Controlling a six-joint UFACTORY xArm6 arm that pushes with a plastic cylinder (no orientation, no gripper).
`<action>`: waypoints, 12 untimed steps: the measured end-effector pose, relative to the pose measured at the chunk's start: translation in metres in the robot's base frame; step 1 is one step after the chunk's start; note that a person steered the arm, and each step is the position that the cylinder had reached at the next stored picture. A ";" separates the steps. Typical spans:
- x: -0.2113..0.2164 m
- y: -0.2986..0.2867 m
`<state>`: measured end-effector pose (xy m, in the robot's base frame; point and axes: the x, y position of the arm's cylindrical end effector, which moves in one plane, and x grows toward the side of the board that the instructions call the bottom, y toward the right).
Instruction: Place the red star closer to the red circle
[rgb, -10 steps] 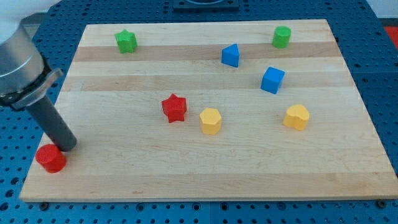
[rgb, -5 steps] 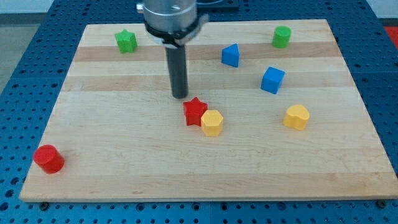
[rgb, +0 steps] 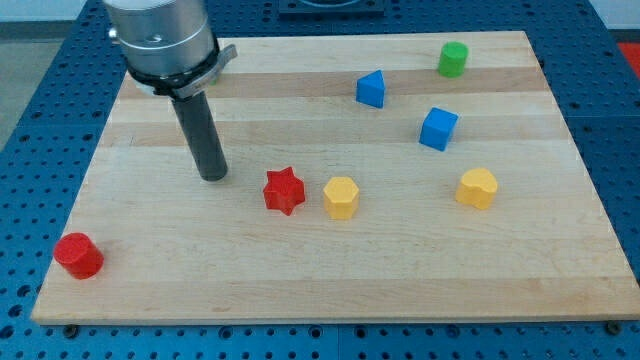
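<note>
The red star (rgb: 284, 190) lies near the middle of the wooden board (rgb: 330, 280). The red circle, a short cylinder (rgb: 79, 256), stands at the board's lower left corner, far from the star. My tip (rgb: 213, 175) rests on the board to the left of the star and slightly above it, a short gap apart from it. The rod rises from the tip toward the view's top left and hides the upper left part of the board.
A yellow hexagon block (rgb: 341, 197) sits just right of the red star. A yellow block (rgb: 477, 188) is further right. A blue cube (rgb: 438, 129), a blue block (rgb: 371, 89) and a green cylinder (rgb: 453, 59) are at upper right.
The red star moved left, away from the yellow hexagon it was touching. My tip moved from above the star to its left. The green star at upper left is now hidden behind the arm.
</note>
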<state>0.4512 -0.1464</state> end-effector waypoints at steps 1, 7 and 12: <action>-0.012 0.009; 0.029 0.047; 0.064 0.073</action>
<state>0.5153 -0.0731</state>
